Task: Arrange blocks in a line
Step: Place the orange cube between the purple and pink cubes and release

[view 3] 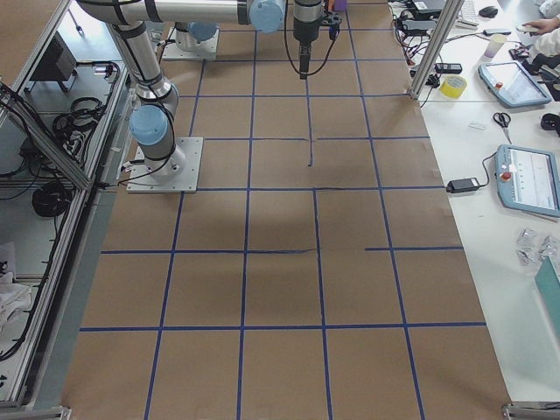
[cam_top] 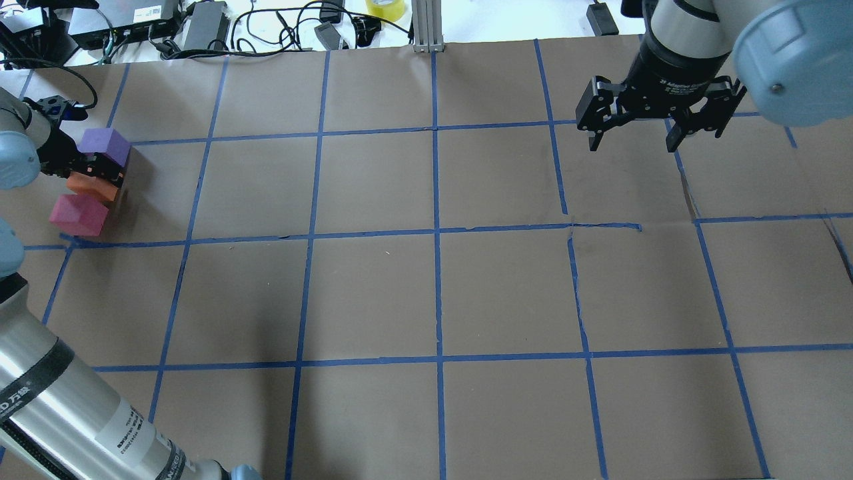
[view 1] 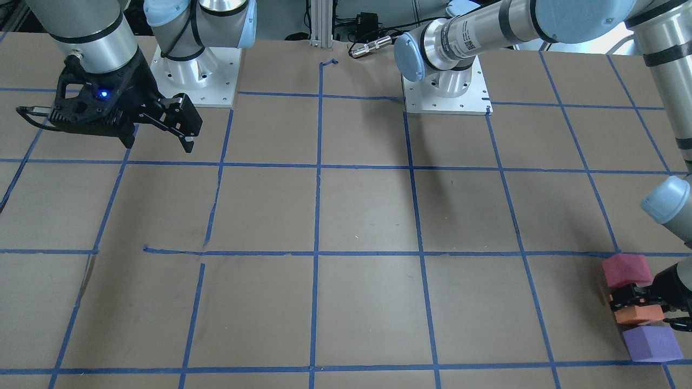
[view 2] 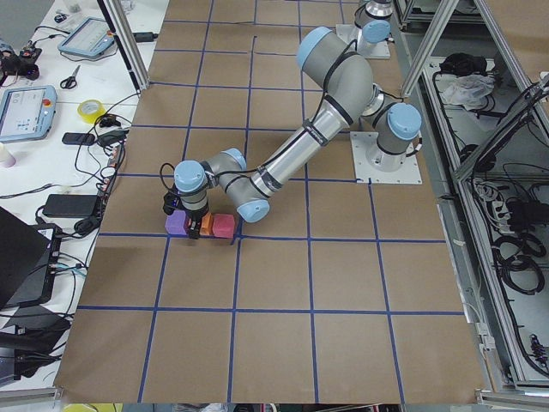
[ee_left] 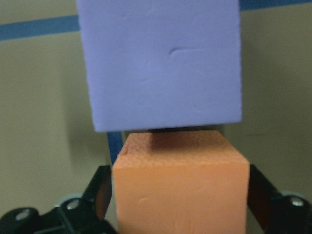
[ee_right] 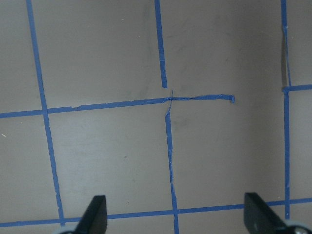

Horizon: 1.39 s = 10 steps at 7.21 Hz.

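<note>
Three foam cubes sit in a tight row at the table's far left: purple block [cam_top: 105, 143], orange block [cam_top: 85, 187], pinkish-red block [cam_top: 78, 215]. My left gripper [cam_top: 96, 180] is open around the orange block, between the other two. In the left wrist view the orange block [ee_left: 180, 190] fills the space between the fingers [ee_left: 100, 192], with the purple block [ee_left: 161, 63] just beyond it. In the front view the row reads pinkish-red [view 1: 626, 270], orange [view 1: 640, 315], purple [view 1: 651, 343]. My right gripper [cam_top: 633, 143] hangs open and empty above the far right of the table.
The table is brown paper [cam_top: 433, 293] with a grid of blue tape. Cables, a tape roll and electronics [cam_top: 200, 20] lie past the far edge. The two arm bases [view 1: 446, 89] stand at the robot's side.
</note>
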Available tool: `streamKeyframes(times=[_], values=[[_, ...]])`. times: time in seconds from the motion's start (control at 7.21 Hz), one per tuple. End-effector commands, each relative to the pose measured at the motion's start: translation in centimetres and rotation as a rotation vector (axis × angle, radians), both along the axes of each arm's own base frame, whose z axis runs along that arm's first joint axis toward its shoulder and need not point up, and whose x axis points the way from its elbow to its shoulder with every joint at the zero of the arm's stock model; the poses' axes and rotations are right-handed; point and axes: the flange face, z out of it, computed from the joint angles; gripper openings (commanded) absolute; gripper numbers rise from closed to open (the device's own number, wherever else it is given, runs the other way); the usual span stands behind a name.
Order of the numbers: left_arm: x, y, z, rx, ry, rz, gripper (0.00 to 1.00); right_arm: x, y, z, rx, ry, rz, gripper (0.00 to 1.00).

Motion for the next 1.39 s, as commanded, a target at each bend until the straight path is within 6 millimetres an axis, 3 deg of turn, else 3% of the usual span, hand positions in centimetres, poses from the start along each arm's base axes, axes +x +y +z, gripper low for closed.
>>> streamKeyframes(times=[0.0, 0.42, 0.69, 1.11, 1.25], values=[[0.4, 0.0, 0.9, -0.010, -0.013, -0.002, 1.00, 0.1, 1.6, 1.5, -0.016, -0.010, 0.005, 1.00], [-0.2, 0.0, 4.5, -0.051, -0.033, -0.001, 1.00, 0.2, 1.7, 1.1, 0.002, -0.022, 0.002, 1.00], [-1.5, 0.4, 8.5, -0.065, -0.051, -0.009, 1.00, 0.2, 1.2, 0.4, 0.011, -0.017, -0.006, 1.00], [-5.2, 4.9, 20.0, -0.031, -0.016, -0.027, 1.00, 0.1, 1.5, 1.0, 0.007, -0.012, 0.001, 1.00], [-6.5, 6.9, 23.3, -0.014, -0.008, -0.024, 1.00, 0.1, 1.1, 0.2, 0.022, -0.010, 0.001, 1.00]])
